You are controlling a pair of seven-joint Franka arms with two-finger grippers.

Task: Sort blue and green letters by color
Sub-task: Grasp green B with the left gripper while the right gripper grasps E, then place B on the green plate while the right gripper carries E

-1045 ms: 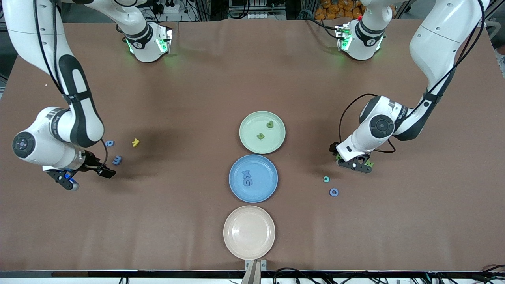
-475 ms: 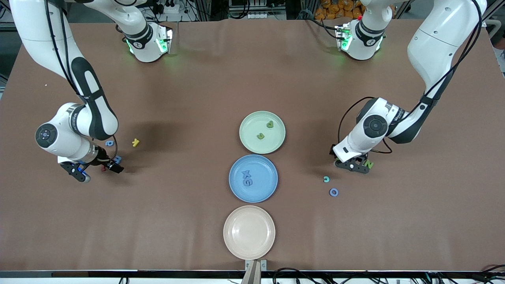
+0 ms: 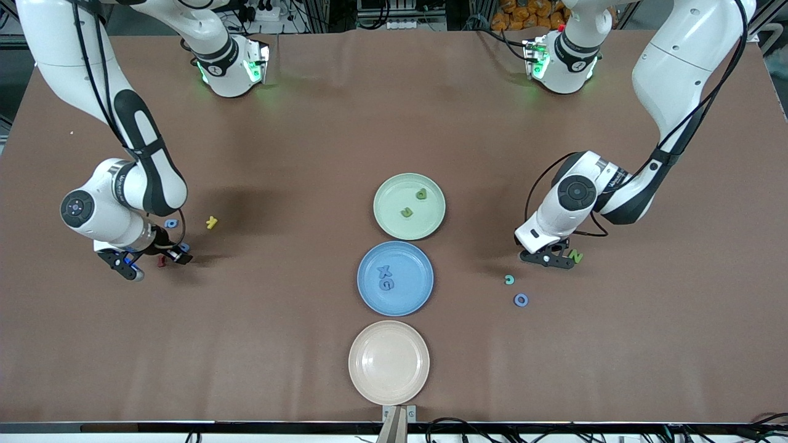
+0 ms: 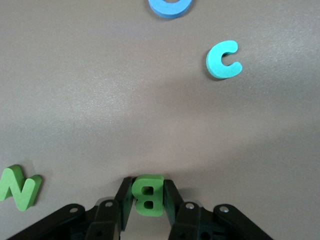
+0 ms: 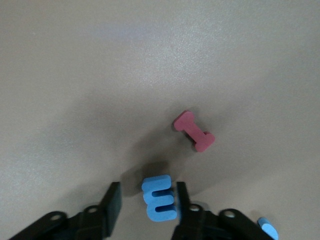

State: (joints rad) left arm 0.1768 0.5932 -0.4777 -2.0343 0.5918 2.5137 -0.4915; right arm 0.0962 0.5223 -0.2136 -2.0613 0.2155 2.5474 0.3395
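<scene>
My left gripper is closing on a green B, low over the table. A green N lies beside it and also shows in the left wrist view. My right gripper is open around a blue E on the table; one finger touches it. A blue a-shaped letter lies close by. The green plate holds a green P and U. The blue plate holds a blue X and G.
A dark red I lies just by the blue E. A yellow K lies toward the plates from it. A teal C and a blue ring letter lie near my left gripper. An empty white plate is nearest the camera.
My right arm has swung toward the blue E, and its jaws now stand around it. My left arm has barely moved.
</scene>
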